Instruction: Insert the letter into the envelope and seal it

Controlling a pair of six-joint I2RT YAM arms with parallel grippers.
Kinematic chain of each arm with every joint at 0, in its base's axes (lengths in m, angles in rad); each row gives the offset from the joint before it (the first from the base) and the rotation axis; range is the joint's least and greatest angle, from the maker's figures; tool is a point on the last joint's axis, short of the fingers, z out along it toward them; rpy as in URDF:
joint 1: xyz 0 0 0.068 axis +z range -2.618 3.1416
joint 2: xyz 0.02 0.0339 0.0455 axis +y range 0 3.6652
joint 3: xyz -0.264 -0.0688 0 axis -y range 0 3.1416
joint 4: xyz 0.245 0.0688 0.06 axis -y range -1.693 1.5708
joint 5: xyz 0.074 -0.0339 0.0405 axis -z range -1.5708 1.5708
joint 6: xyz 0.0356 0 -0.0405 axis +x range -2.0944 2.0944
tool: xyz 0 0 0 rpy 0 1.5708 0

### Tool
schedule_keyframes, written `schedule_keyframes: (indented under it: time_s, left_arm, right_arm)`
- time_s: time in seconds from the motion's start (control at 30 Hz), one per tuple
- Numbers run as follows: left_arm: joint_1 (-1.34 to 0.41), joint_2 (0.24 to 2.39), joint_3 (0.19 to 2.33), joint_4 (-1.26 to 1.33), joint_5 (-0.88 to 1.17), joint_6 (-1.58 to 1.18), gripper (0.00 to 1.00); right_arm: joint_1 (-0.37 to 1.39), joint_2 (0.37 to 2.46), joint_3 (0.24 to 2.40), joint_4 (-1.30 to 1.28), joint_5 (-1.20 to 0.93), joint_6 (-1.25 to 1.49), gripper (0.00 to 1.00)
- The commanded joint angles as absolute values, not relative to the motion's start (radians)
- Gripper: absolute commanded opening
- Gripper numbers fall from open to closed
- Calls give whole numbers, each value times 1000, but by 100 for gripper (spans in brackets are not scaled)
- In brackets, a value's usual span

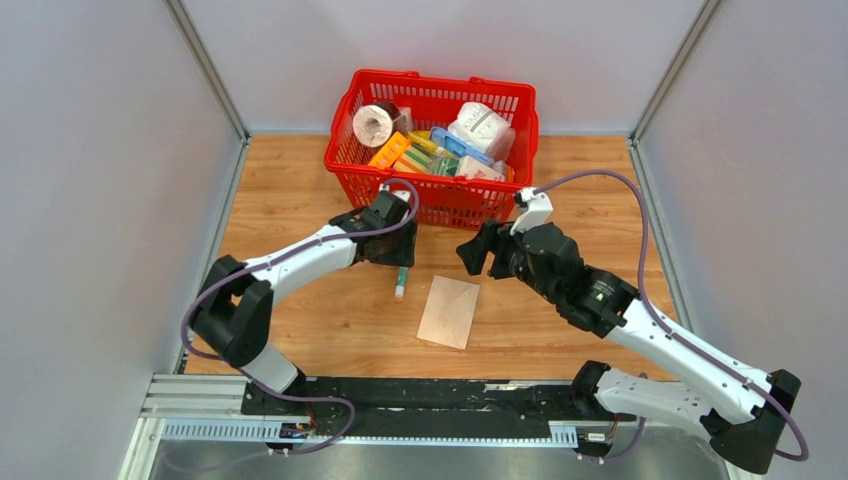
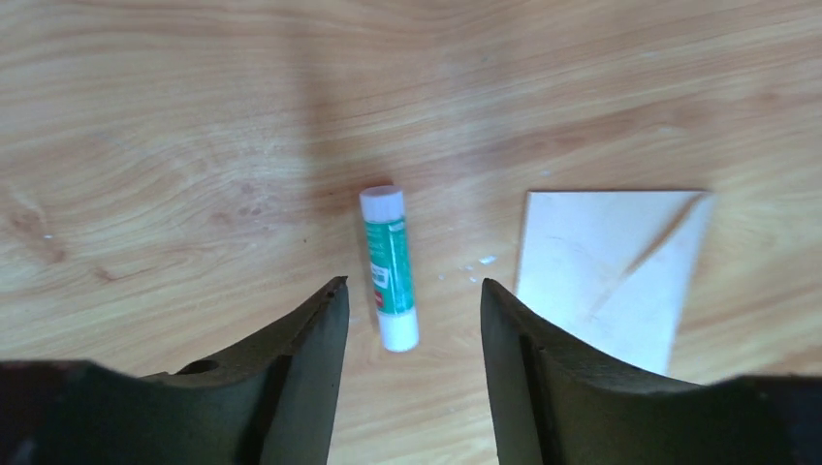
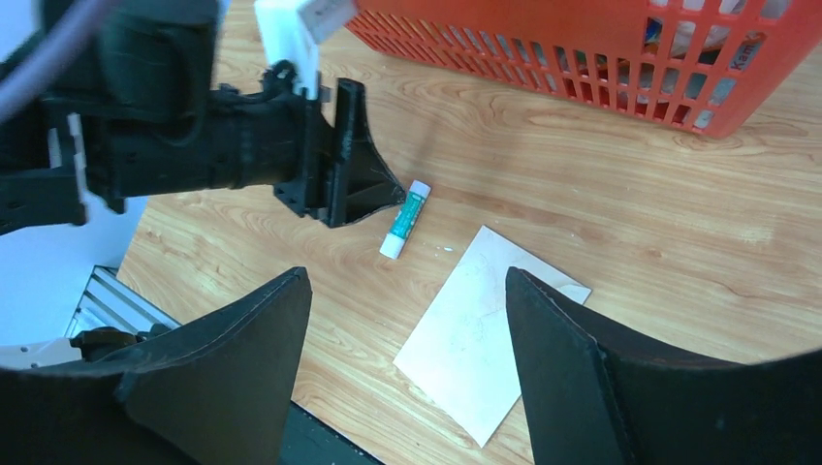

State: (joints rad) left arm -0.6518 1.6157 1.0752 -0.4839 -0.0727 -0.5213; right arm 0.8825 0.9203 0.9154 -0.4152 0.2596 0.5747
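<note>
Lying flat on the wooden table [image 1: 300,210], the tan envelope [image 1: 449,311] shows its diagonal seam lines face up, just off the right-hand finger of your left gripper [image 2: 412,282] and beneath the forward reach of your right gripper [image 3: 407,276]. Nothing touches it. Your left gripper stands with its jaws wide apart and holds nothing; a green-and-white glue stick [image 2: 390,266] lies on the wood, framed between its two fingers in the left wrist view, just beside the envelope's near edge. The fingers do not touch the stick. Your right gripper, facing the left one, is also spread wide and empty, with envelope and stick both ahead of it. Beyond both grippers sits the red basket [image 1: 440,200], filled with paper rolls [image 1: 376,124] and packets.
</note>
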Motion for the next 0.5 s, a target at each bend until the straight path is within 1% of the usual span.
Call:
schedule_keyframes:
  time_s: [0.0, 0.03, 0.07, 0.17, 0.23, 0.37, 0.47]
  left_arm:
    - [-649, 1430, 1086, -503, -28, -485, 66]
    - [-649, 1398, 1078, -502, -12, -482, 70]
    - [-647, 1343, 1060, -502, -6, -471, 78]
    - [-647, 1217, 1060, -558, -12, -440, 79]
    - [-647, 1162, 1077, -629, -67, -443, 79]
    - [-647, 1053, 1095, -719, -184, -471, 80]
    - [-647, 979, 1100, -750, -227, -466, 80]
  right_arm:
    - [881, 914, 989, -446, 304, 561, 79]
    - [881, 916, 999, -457, 308, 560, 80]
    - [881, 914, 1006, -465, 314, 561, 83]
    - [879, 916, 1032, -488, 324, 564, 94]
    - [879, 916, 1040, -495, 334, 575, 100]
    - [879, 917, 1049, -509, 357, 580, 100]
    - [877, 917, 1052, -515, 386, 577, 100]
